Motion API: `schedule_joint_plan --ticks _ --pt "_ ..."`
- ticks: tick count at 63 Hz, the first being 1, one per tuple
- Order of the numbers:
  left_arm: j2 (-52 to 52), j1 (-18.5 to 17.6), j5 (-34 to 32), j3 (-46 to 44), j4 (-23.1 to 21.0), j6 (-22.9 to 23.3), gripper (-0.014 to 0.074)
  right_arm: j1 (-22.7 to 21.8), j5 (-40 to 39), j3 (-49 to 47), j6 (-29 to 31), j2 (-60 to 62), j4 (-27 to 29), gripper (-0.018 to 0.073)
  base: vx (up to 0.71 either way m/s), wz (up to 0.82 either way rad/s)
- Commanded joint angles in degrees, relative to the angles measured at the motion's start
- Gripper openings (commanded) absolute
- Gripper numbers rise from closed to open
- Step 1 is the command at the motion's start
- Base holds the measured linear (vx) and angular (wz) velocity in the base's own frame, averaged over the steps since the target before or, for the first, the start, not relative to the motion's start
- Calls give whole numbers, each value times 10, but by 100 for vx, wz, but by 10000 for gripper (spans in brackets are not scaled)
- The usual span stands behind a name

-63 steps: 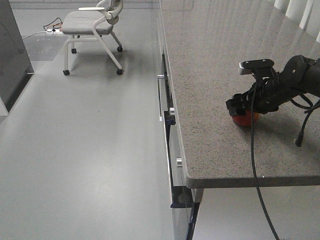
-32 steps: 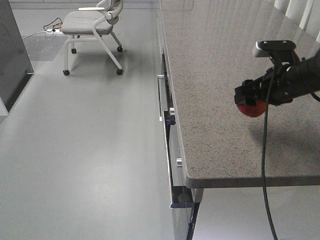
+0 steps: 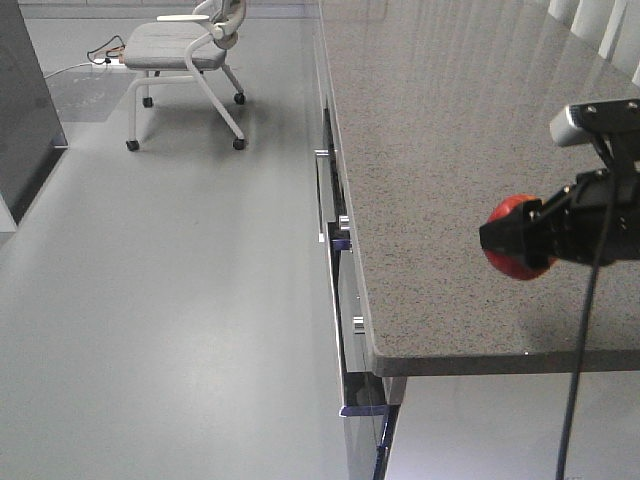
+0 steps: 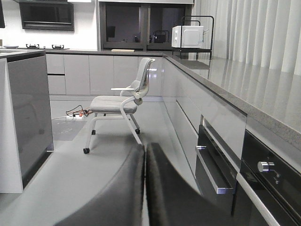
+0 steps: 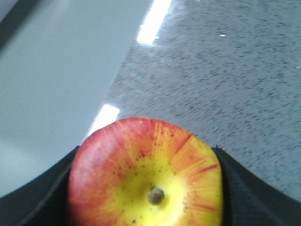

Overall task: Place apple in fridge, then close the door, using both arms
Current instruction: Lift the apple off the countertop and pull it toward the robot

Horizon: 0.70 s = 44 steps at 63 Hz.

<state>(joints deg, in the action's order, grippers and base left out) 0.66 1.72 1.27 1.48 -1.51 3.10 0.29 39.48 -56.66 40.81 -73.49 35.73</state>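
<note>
My right hand is clenched around the apple, gripping it from both sides. The apple hangs clear of the grey speckled worktop, above the strip near its front edge. From the front I see red skin bulging above and below my black fingers.

In my right wrist view the apple fills the lower middle with its stem end turned toward the camera. It is yellow around the stem, with red streaks running out to the rim, and a dark finger presses in on each side. Behind it lies the worktop, with pale floor beyond its edge.

My left hand is closed on nothing, its two fingers pressed together with only a thin seam between them. It points along the kitchen aisle toward a white chair on castors. A white microwave stands on a black rack above the worktop far behind the chair.
</note>
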Motion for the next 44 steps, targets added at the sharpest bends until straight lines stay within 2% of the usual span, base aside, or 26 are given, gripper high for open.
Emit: schedule_joint_plan --ticks 1,10,19,28,34,44 --pt "9 -4 -41 12 -1 3 -6 -1 -14 18 31 64 46 363 0 0" --pt "9 -4 -41 12 -1 3 -6 7 -13 66 31 136 53 363 0 0" --pt "9 -4 -41 12 -1 3 -6 85 -3 95 28 199 49 363 0 0" --pt "9 -4 -41 12 -1 3 -6 141 16 115 5 246 50 363 0 0" --pt "9 -4 -41 12 -1 3 -6 160 26 129 -5 281 56 363 0 0" --pt "9 -4 -41 12 -1 3 -6 164 54 152 -5 344 77 363 0 0"
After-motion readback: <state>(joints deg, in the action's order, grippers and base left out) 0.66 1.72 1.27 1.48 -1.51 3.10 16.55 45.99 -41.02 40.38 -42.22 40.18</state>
